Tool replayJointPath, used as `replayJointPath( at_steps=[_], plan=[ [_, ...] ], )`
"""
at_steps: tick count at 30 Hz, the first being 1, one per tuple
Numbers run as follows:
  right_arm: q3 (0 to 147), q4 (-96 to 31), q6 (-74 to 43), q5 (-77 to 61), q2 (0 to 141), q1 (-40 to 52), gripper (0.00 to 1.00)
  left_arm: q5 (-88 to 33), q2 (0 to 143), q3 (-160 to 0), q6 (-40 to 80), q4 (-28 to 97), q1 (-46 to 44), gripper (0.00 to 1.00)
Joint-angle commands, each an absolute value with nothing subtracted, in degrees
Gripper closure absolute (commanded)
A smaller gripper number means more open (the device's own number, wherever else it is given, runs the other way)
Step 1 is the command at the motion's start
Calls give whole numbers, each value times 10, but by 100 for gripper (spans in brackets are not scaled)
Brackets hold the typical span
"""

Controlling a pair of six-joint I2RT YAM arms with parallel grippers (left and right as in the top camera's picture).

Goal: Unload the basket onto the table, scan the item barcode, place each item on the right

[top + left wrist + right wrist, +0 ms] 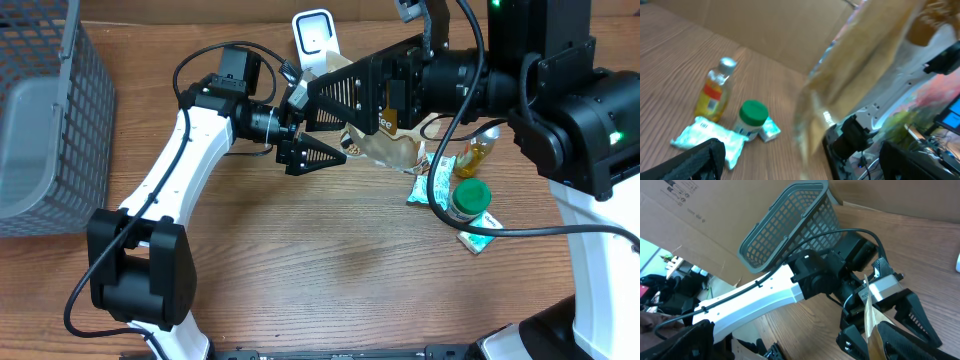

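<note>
The item, a brown paper bag (390,145), hangs in the air at my right gripper (330,98); no barcode shows on it. In the left wrist view the bag (860,75) hangs upright and blurred between the wide-apart fingers of my left gripper (810,162), which do not press on it. Seen from the right wrist, the bag's top edge (871,330) rests beside one finger of my open right gripper (795,345). My left gripper (338,125) faces the right one from the left. A white scanner (315,35) stands at the back.
A grey mesh basket (45,120) fills the left side. Right of the bag are a small bottle of yellow liquid (480,150), a green-lidded jar (470,200), a teal packet (438,182) and a small white packet (478,240). A cardboard wall runs along the back.
</note>
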State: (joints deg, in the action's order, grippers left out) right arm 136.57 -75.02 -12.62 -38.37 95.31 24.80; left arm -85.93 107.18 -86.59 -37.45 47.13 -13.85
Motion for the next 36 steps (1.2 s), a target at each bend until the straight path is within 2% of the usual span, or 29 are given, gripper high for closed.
replayJointPath(
  at_steps=[1,29,33,36],
  plan=[
    [1376,-746,-122,-394,945,248,0,-903,1082,-863,-373,462,-157,0],
    [1376,-753,-122,-425,946,248,0,-905,1082,-891,-362,434,-197,0],
    [1376,-753,-122,-425,946,248,0,-905,1082,-908,-355,430,-197,16],
    [1376,-753,-122,-425,946,248,0,-905,1082,-918,-352,430,-198,22]
  ],
)
